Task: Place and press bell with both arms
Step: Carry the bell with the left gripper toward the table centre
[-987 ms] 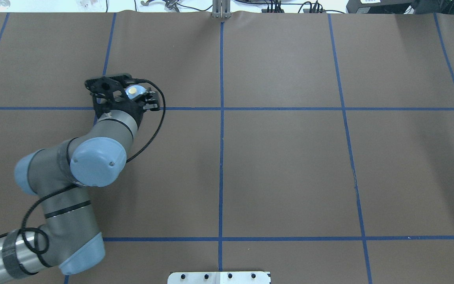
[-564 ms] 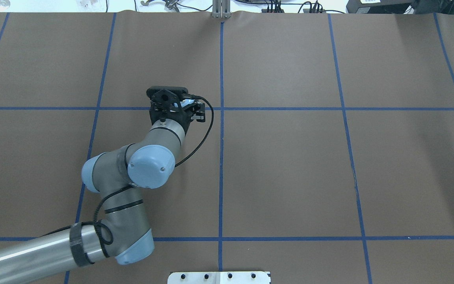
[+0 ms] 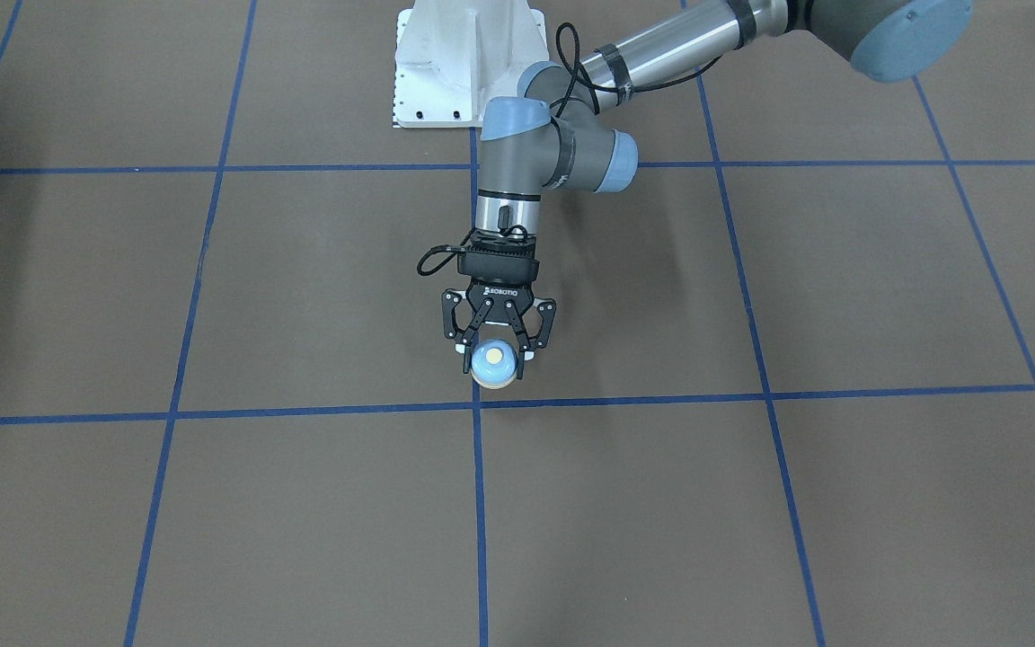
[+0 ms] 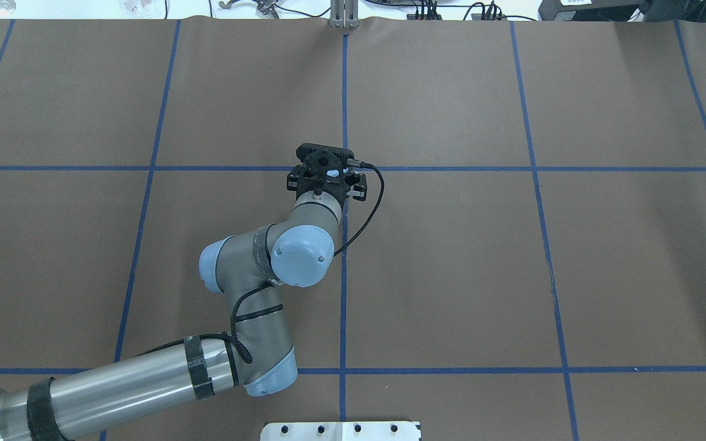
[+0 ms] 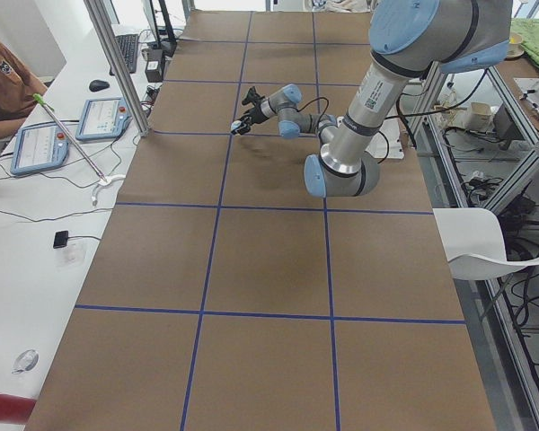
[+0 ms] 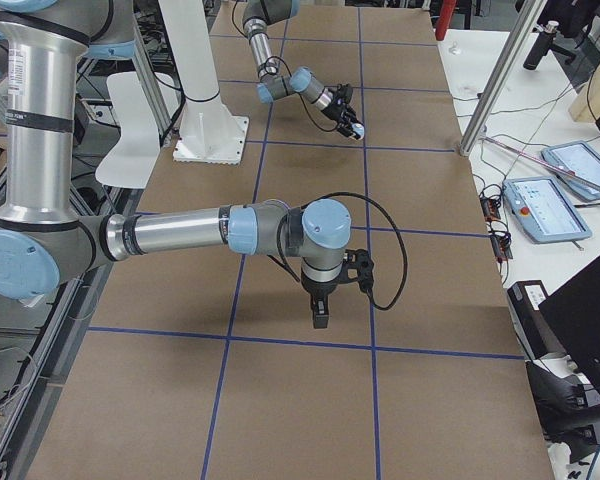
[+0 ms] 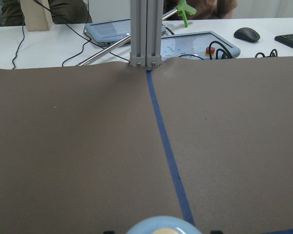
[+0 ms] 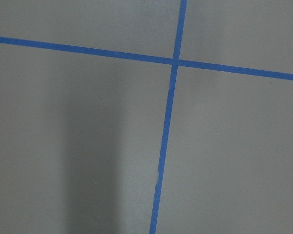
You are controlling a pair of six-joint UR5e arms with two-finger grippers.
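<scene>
The light-blue bell [image 3: 492, 358] with its cream button sits between the fingers of my left gripper [image 3: 493, 368]. The gripper is shut on it and holds it low over the brown table, beside the blue centre tape line. I cannot tell whether the bell touches the table. In the overhead view the wrist hides most of the bell under the left gripper [image 4: 326, 174]. The bell's top [image 7: 161, 227] shows at the bottom edge of the left wrist view. My right gripper [image 6: 320, 312] shows only in the exterior right view, pointing down over the table's right end; I cannot tell whether it is open.
The white pedestal [image 3: 464, 63] stands at the robot's edge of the table. An aluminium post [image 4: 344, 15] rises at the far edge on the centre line. Tablets [image 7: 200, 46] and cables lie beyond it. Blue tape lines [image 4: 344, 275] grid the table.
My left arm has swung right across the table with the bell in its gripper, from the left cell to the centre tape line. The gripper stays shut on the bell.
</scene>
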